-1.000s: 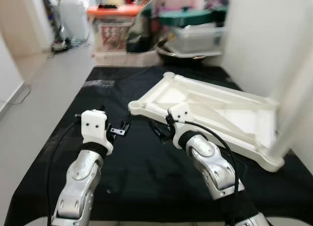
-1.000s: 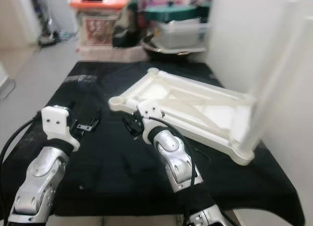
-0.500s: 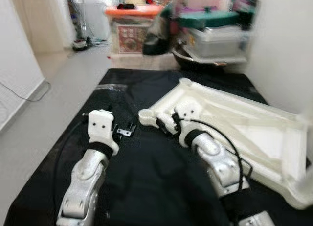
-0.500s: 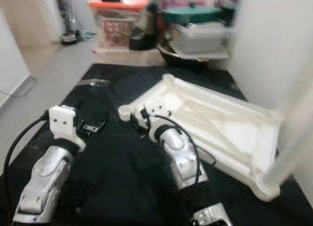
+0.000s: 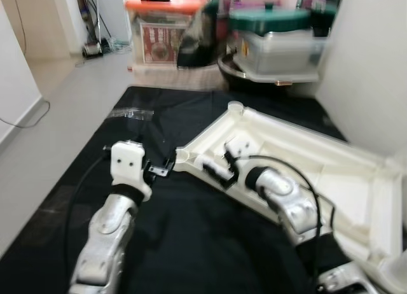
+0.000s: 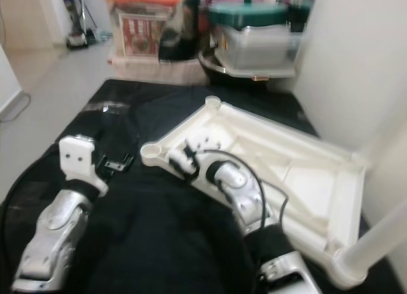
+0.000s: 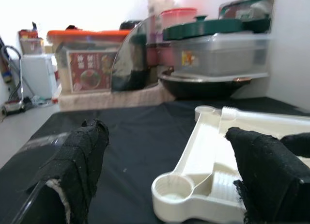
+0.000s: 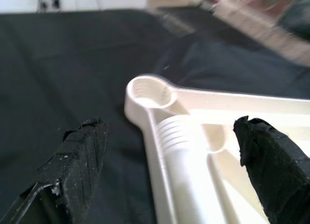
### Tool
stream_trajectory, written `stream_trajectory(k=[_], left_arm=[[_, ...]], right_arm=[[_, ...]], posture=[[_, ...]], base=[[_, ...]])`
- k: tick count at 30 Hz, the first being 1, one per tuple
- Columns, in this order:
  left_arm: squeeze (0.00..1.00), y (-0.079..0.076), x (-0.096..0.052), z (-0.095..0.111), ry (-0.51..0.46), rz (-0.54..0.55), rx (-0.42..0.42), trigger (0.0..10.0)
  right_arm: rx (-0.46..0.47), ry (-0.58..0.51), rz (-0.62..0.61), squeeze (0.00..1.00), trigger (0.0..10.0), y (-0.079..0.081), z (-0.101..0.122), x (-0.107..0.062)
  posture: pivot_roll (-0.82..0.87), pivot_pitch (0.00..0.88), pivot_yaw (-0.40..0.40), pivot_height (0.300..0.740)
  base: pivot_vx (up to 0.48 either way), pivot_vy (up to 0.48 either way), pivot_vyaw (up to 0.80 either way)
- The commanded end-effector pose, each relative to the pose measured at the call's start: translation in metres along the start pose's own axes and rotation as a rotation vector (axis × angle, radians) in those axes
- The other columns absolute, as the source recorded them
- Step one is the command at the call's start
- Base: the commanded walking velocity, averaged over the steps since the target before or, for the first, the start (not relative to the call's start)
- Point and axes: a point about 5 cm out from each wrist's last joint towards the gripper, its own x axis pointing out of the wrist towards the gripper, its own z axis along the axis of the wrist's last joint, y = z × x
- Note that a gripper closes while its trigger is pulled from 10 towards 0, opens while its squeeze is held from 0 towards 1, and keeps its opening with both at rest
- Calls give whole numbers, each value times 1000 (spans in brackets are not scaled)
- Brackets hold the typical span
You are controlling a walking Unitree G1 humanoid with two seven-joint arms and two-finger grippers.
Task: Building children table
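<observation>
Right wrist view: right gripper (image 8: 169,170) spread wide, holding nothing, straddling the corner socket (image 8: 149,94) of the upturned white tabletop (image 5: 305,160) on the black cloth (image 5: 178,230). Left gripper (image 5: 159,171) open and empty, just left of that corner. Storage bins (image 5: 280,42) beyond.

Pale grey floor (image 5: 60,90), black cloth (image 5: 191,243) spread over a table, white wall (image 5: 375,65) on right, orange-lidded storage box (image 5: 166,23) and green-lidded clear bin (image 5: 280,42) stacked at far edge, cables (image 5: 95,42) far left
</observation>
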Motion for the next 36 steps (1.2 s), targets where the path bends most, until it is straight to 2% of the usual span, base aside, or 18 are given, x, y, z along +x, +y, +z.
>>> stream_trajectory(k=[1,6,9,14,18,21,26,28,29,31,32,34,35,36], left_arm=[[0,5,-2,0,8,9,19,10000],[0,6,-3,-1,9,13,20,10000],[0,5,-4,-1,8,12,21,10000],[0,6,-5,-1,9,12,24,10000],[0,7,-5,-2,11,15,30,10000],[0,7,-5,-2,13,15,31,10000],[0,6,-4,-4,18,10,31,10000],[0,6,-4,-4,18,10,31,10000],[0,6,-4,-5,19,9,30,10000],[0,6,-4,-5,19,9,30,10000],[0,5,-4,-5,19,9,30,10000],[0,5,-4,-5,19,9,30,10000],[0,5,-4,-5,20,9,31,10000],[0,5,-4,-5,20,9,31,10000]], right_arm=[[-31,48,47,0,10000,-5,-8,-1],[-20,129,88,0,10000,-16,-20,-1],[36,206,97,0,10000,-25,-31,1],[72,240,115,0,10000,-27,-37,1],[72,320,142,0,10000,-25,-55,-4],[71,341,147,0,10000,-26,-60,-6],[70,419,101,0,10000,-34,-75,-14],[70,419,101,0,10000,-34,-75,-14],[75,439,91,0,9294,-36,-79,-15],[75,439,91,0,9294,-36,-79,-15],[79,463,106,0,8588,-35,-84,-18],[79,463,106,0,8588,-35,-84,-18],[85,498,128,0,4980,-34,-91,-21],[85,498,128,0,4980,-34,-91,-21]], posture=[[87,0,-107,740],[92,0,-113,740],[98,0,-117,740],[109,0,-125,740],[113,0,-127,740],[111,0,-127,740],[104,0,-123,740],[104,0,-123,740],[104,0,-124,740],[104,0,-124,740],[103,0,-126,740],[103,0,-126,740],[101,0,-129,740],[101,0,-129,740]], base=[[0,0,0],[0,0,0],[0,0,0],[0,0,0],[0,0,0],[0,0,0],[0,0,0],[0,0,0],[0,0,0],[0,0,0],[0,0,0],[0,0,0],[0,0,0],[0,0,0]])
